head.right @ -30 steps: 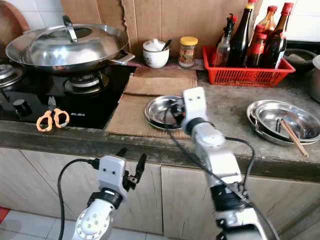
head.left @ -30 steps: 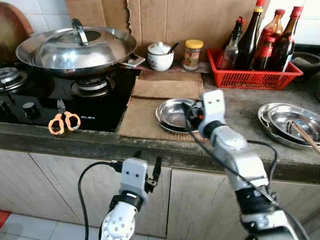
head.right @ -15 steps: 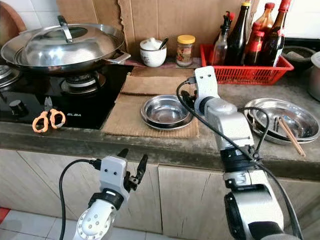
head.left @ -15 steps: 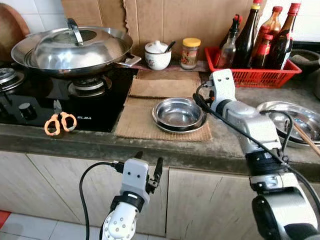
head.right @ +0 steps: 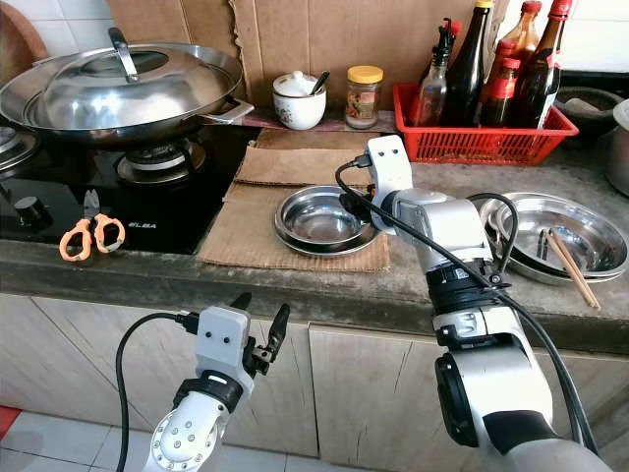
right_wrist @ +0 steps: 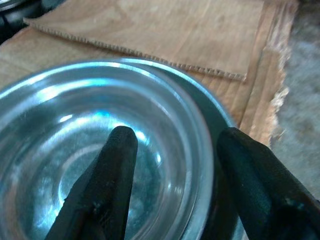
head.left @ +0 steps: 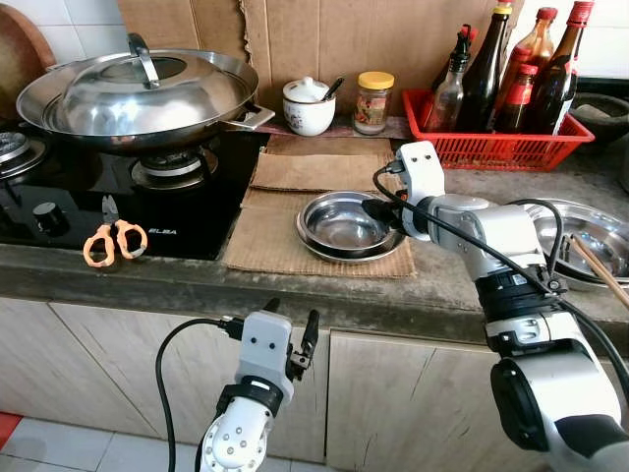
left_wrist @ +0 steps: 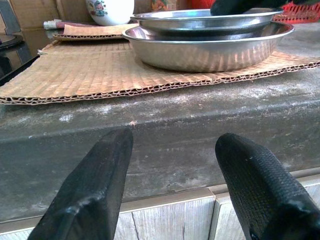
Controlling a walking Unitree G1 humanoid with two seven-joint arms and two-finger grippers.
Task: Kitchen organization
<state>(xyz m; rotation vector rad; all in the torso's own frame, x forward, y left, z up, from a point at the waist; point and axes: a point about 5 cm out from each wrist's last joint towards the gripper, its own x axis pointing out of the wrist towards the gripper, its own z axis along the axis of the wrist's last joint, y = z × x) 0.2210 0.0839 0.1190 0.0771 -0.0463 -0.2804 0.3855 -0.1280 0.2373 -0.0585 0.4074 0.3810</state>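
Two stacked steel dishes [head.left: 332, 224] rest on a cardboard mat [head.left: 275, 236] on the stone counter [head.left: 442, 285]. My right gripper [head.left: 380, 209] is down at their right rim, open. In the right wrist view its fingers [right_wrist: 117, 170] straddle the rim of the top dish [right_wrist: 75, 150], one inside the bowl and one outside. My left gripper [head.left: 292, 313] hangs open just in front of the counter edge, holding nothing. From the left wrist view the dishes [left_wrist: 200, 47] sit beyond the open left gripper [left_wrist: 175, 190].
A lidded wok [head.left: 138, 93] sits on the black stove at the left, with orange scissors [head.left: 113, 239] near its front edge. A white pot [head.left: 308, 106], a jar [head.left: 375, 101] and a red basket of bottles [head.left: 496, 143] line the back. Steel plates with chopsticks [head.left: 590, 241] lie at the right.
My right gripper, raised behind the dishes' right side half a second ago, has come down and left onto their right rim. The left arm has stayed put. The camera shifted slightly.
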